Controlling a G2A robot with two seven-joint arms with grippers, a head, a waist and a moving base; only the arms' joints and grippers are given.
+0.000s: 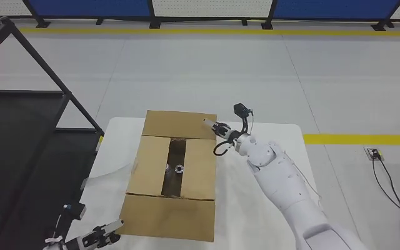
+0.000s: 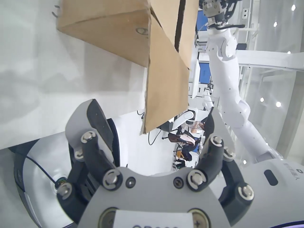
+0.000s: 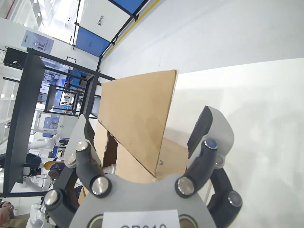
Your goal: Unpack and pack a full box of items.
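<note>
The cardboard box (image 1: 147, 165) sat in the middle of the white tabletop (image 1: 234, 206). Its two side flaps were folded nearly shut, leaving a dark slot between them. Down in that slot a couple of small pale things (image 1: 178, 167) showed, too small for me to make out. The right gripper (image 1: 211, 127) hung at the far right corner of the box with its fingers (image 3: 201, 129) spread wide and holding nothing. The far flap (image 3: 135, 112) stood raised straight ahead of them, its corner reaching into the gap between the two pads. There was clear space between the flap and one pad; on the other side I couldn't tell whether pad and cardboard met. The left gripper (image 1: 115, 226) was low at the near left corner of the box, close beside it. Its fingers (image 2: 97, 119) were also wide apart and empty. Ahead of those fingers the near flap (image 2: 166, 84) jutted out from the box toward them, not touching either pad. The box corner (image 2: 104, 24) lay further on, and past it the right arm rose at the opposite corner. Off beyond the left fingers, beside the tabletop, stood a black metal rack (image 1: 37, 125). A yellow line (image 1: 350, 139) ran across the floor out past the right fingers.
</note>
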